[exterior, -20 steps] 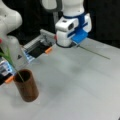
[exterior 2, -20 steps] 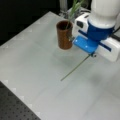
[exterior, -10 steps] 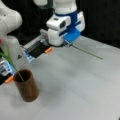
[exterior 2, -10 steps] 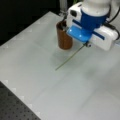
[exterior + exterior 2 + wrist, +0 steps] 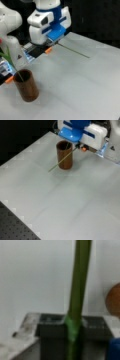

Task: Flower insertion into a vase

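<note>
A thin green flower stem (image 5: 61, 160) is clamped between the jaws of the white-and-blue gripper (image 5: 77, 145), held just beside the reddish-brown cylindrical vase (image 5: 64, 155) on the grey table (image 5: 75, 200).

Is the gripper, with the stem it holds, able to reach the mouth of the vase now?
Probably yes. The gripper hangs beside the vase, clamped on the stem; nothing stands between them.

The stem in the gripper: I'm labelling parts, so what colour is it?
Green, clearest in the wrist view, where the stem runs up from the gripper clamped on it.
</note>
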